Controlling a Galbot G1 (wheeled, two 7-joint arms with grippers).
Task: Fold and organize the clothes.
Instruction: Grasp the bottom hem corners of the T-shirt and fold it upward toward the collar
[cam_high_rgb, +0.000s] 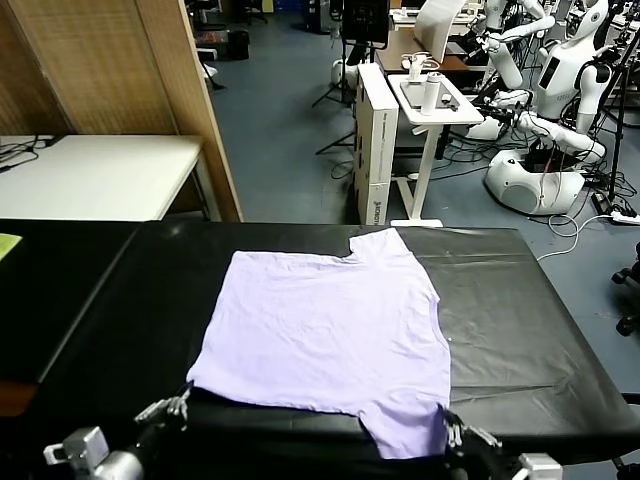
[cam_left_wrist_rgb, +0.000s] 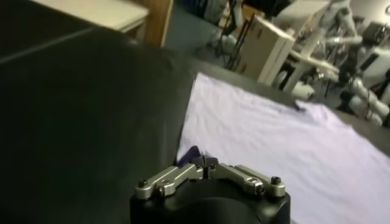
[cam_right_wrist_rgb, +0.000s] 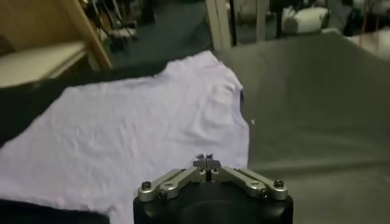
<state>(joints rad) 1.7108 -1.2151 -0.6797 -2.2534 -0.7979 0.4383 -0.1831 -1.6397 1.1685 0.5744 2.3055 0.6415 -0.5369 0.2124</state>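
The black surface (cam_high_rgb: 520, 330) carries the lavender T-shirt (cam_high_rgb: 330, 330), spread flat at its centre. The left hand (cam_high_rgb: 178, 405) sits at the shirt's 7 o'clock corner, fingers pressed together, pinching the fabric's corner. The right hand (cam_high_rgb: 452, 428) sits at the 5 o'clock corner, fingers pressed together at the sleeve edge.

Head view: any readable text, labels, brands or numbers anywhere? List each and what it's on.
None can be read.
T-shirt: plain lavender side up, no print or label showing.
White box behind the table: small dark marks low on its side, too small to read.
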